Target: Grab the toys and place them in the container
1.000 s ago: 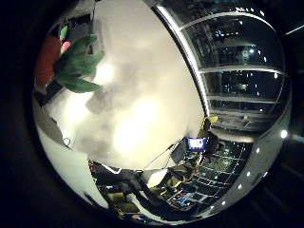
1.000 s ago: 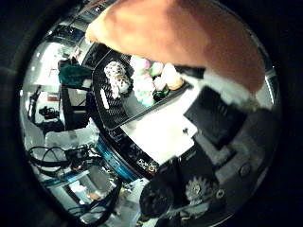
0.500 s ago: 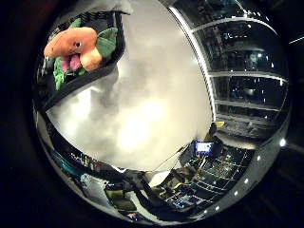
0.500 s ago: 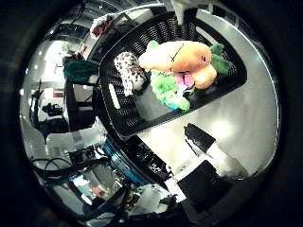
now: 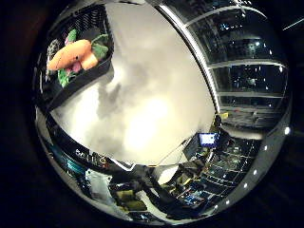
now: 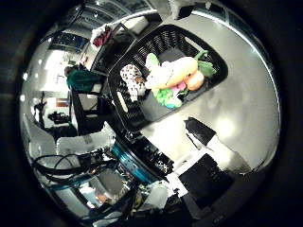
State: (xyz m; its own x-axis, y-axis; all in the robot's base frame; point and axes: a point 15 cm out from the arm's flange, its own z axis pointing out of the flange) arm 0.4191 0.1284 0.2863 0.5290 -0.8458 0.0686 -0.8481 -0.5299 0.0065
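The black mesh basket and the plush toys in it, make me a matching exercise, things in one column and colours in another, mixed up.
Things:
1. mesh basket
2. carrot plush toy body
3. spotted plush toy
4. carrot plush toy leaves

Colours:
A. green
B. white with dark spots
C. black
D. orange

Pairs: 1-C, 2-D, 3-B, 4-A

A broad white tabletop (image 5: pixel 142 109) takes up most of the room's middle, glossy enough to throw back patches of ceiling light. Past its far edge a small lit blue monitor screen (image 5: pixel 207 138) glows among dim shelving. Tall dark glass window panels with pale frames (image 5: pixel 242 61) run along one wall.
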